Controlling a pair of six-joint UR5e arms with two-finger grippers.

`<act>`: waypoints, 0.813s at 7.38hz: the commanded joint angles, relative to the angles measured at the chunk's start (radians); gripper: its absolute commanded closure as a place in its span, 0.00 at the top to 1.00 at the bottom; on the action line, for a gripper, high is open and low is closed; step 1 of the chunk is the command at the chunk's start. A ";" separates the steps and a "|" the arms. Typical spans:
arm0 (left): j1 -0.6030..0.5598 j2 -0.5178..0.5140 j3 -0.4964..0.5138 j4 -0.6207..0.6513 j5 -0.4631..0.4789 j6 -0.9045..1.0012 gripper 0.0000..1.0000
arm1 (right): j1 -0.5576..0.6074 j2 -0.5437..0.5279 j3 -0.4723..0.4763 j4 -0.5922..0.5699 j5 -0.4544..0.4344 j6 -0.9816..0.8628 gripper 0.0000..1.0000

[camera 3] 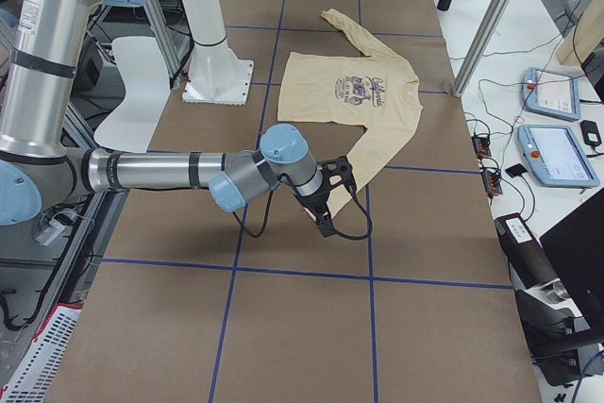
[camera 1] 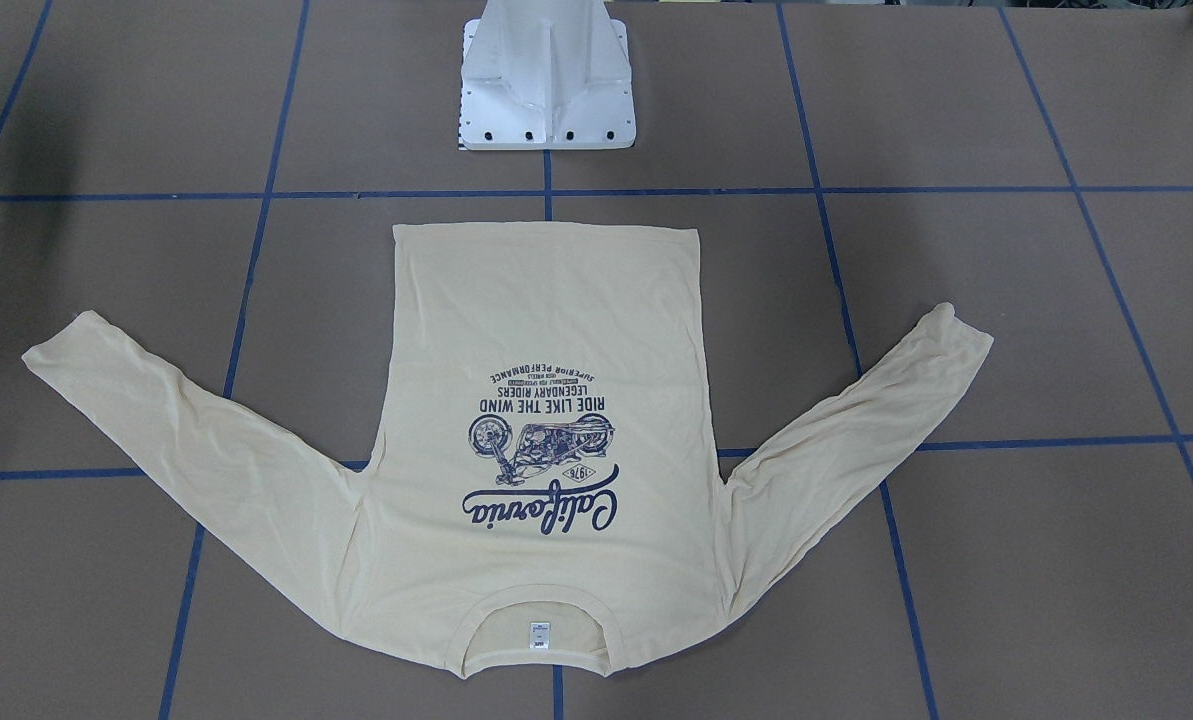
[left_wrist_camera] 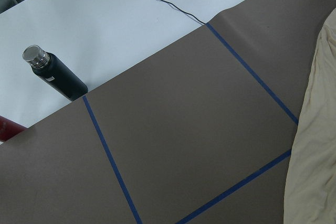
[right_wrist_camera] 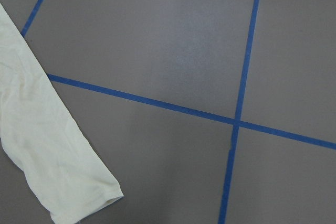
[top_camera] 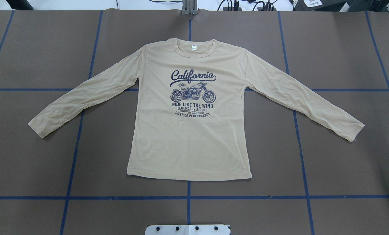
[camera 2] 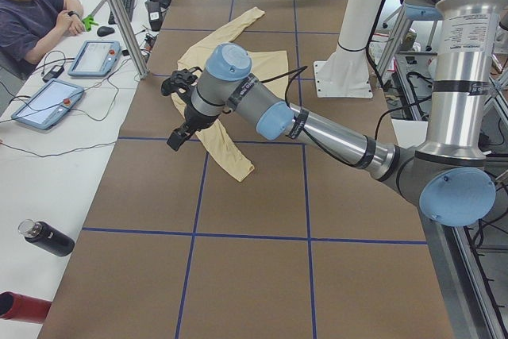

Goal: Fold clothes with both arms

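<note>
Lying flat, the T-shirt (top_camera: pixel 189 143) covers a brown table (top_camera: pixel 344 156) (blue-taped grid (top_camera: pixel 246 197)).

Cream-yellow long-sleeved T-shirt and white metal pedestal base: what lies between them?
Between T-shirt and base: only bare brown table surface and blue tape lines, per the overhead exterior view.

Silver-tubed left arm (camera 2: pixel 333 134), right arm (camera 3: pixel 151 170) alike — light-blue caps (camera 2: pixel 229 59), black cables (camera 3: pixel 347 231)

cream T-shirt (top_camera: pixel 187 147), navy print (top_camera: pixel 193 93), brown table (top_camera: pixel 344 163)
</note>
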 commanded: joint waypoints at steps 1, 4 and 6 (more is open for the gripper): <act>0.000 0.001 -0.001 0.000 0.000 -0.001 1.00 | -0.213 -0.001 -0.025 0.157 -0.141 0.318 1.00; 0.000 0.005 -0.001 0.000 0.002 -0.003 1.00 | -0.464 0.041 -0.240 0.516 -0.356 0.606 0.98; 0.000 0.007 -0.001 0.000 0.002 -0.001 1.00 | -0.527 0.048 -0.299 0.581 -0.439 0.620 0.85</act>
